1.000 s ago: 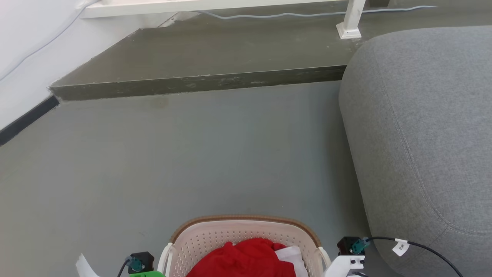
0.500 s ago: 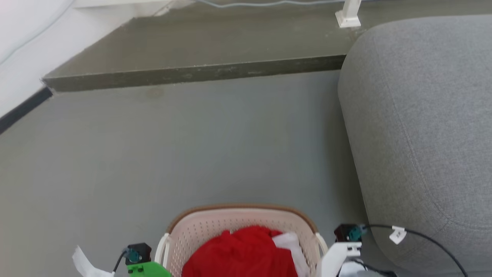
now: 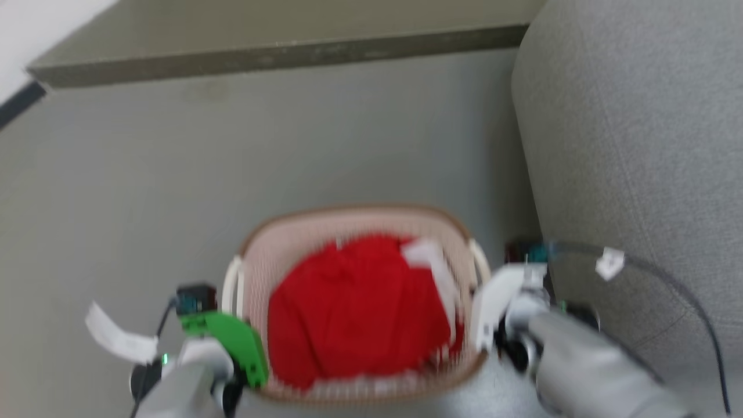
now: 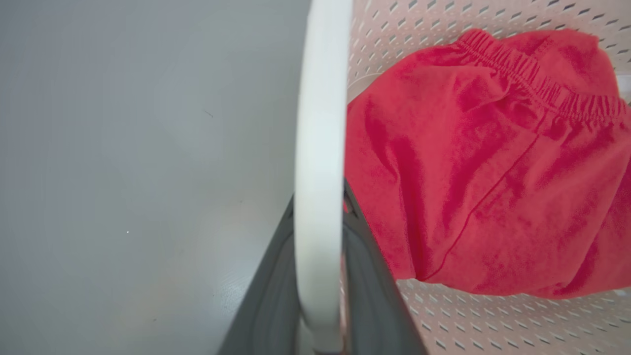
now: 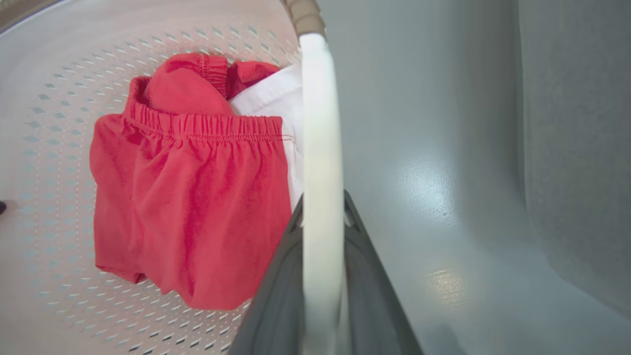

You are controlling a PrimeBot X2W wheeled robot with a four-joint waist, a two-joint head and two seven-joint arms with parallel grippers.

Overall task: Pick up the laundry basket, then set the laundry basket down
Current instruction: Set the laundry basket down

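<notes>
The laundry basket (image 3: pixel 348 212), cream and perforated with a brown rim, sits low in the blurred head view and holds a red garment (image 3: pixel 360 302) and a white cloth (image 3: pixel 429 261). My left gripper (image 3: pixel 235 342), with a green cover, is at the basket's left side. In the left wrist view its dark fingers (image 4: pixel 276 296) are shut around the white left handle (image 4: pixel 318 148). At the basket's right side, my right gripper (image 3: pixel 484 307) grips the white right handle (image 5: pixel 320 123) between its dark fingers (image 5: pixel 369 296).
A grey sofa (image 3: pixel 627 145) rises close on the right, almost touching my right arm. A raised floor step (image 3: pixel 278 55) crosses the back. Grey floor (image 3: pixel 145 191) lies open ahead and to the left. A black cable (image 3: pixel 667 278) with a tag trails off the right wrist.
The head camera has tilted down, so the whole scene has slid upward. The basket and both grippers have climbed further up the picture than the floor has, and both forearms now show.
</notes>
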